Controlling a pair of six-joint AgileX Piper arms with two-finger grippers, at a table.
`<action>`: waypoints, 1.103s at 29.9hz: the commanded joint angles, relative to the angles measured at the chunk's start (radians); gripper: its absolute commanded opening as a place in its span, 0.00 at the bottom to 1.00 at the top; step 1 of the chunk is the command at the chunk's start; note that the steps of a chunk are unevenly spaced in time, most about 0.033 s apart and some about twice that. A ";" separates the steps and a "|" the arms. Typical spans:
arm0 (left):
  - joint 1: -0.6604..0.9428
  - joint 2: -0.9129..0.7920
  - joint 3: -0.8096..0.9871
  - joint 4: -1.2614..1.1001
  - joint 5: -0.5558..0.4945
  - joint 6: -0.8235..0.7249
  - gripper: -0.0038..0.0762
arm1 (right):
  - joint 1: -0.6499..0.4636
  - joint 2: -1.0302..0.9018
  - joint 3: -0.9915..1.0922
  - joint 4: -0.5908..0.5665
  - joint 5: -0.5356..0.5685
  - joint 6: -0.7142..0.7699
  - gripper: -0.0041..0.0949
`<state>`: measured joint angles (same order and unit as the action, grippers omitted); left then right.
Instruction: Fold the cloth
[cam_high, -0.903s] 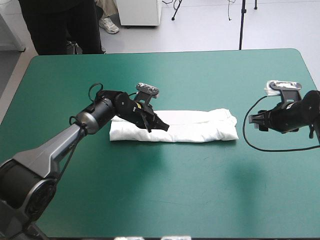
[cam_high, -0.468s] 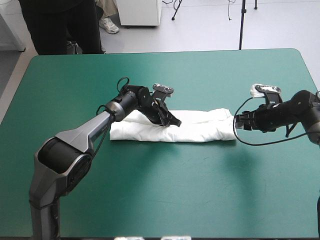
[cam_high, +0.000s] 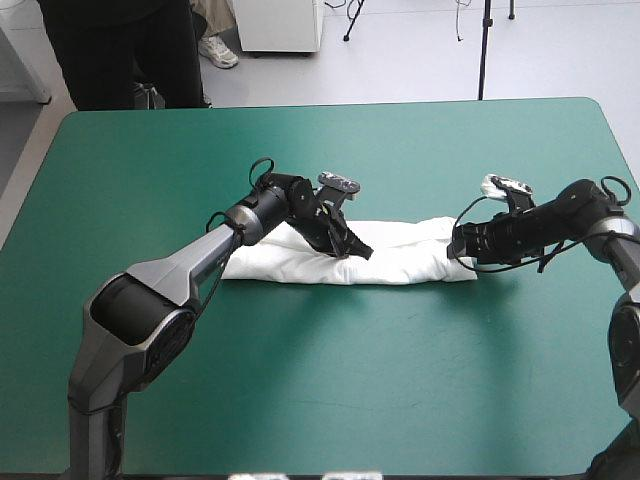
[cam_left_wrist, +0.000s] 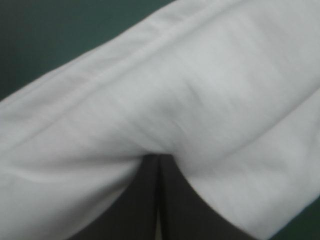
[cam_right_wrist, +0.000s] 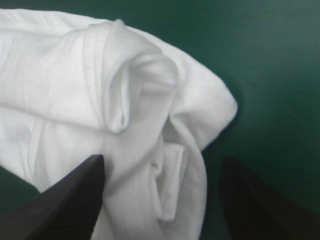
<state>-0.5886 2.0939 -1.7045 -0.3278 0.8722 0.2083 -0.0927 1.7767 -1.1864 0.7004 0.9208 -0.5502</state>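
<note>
T-shirt (cam_high: 400, 262) already a long folded strip — crosswise fold probably remains. Left gripper (cam_high: 360, 252) closed, tip at mid-strip; right gripper (cam_high: 458, 243) wide, astride one end.

left gripper (cam_high: 364, 252) on the t-shirt (cam_high: 410, 266), right gripper (cam_high: 456, 243) at its right end

Folded white T-shirt (cam_high: 400, 262): soft matt cloth, creased, stitched hems. Teal-green desk cover (cam_high: 330, 380): smooth, matt. Right hand (cam_right_wrist: 161, 160), broad black fingers (cam_right_wrist: 70, 200): matt, finely ribbed.

Teal-green table (cam_high: 350, 380); folded white T-shirt (cam_high: 410, 258) lying mid-table.
</note>
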 joint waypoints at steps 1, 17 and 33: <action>-0.030 -0.040 -0.017 -0.022 0.008 -0.007 0.04 | -0.008 0.000 -0.042 0.083 0.018 -0.039 0.67; -0.040 -0.038 -0.017 0.078 0.024 -0.077 0.04 | -0.005 0.087 -0.054 0.174 0.125 -0.097 0.03; -0.038 -0.038 -0.017 0.096 0.043 -0.084 0.04 | -0.005 0.016 -0.384 0.201 0.332 0.016 0.02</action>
<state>-0.6206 2.0947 -1.7086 -0.2456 0.8741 0.1363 -0.0984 1.8662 -1.5162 0.8492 1.1962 -0.5444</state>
